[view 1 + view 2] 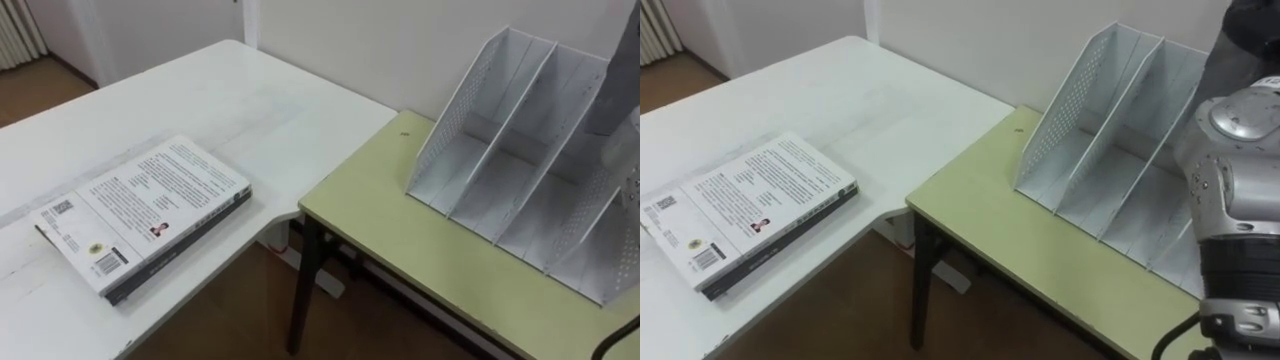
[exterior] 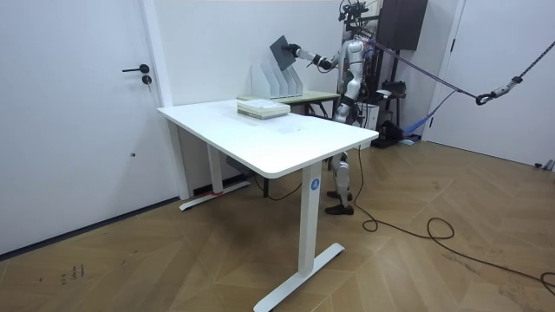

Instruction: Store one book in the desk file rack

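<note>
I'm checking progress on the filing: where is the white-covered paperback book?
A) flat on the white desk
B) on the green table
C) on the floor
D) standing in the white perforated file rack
A: the white-covered paperback book lies flat on the white desk, while the right hand holds a dark grey book above the white perforated file rack.

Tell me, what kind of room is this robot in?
Probably an office or study: a white desk with books on it, a file rack on a green table, and a plain door.
</note>
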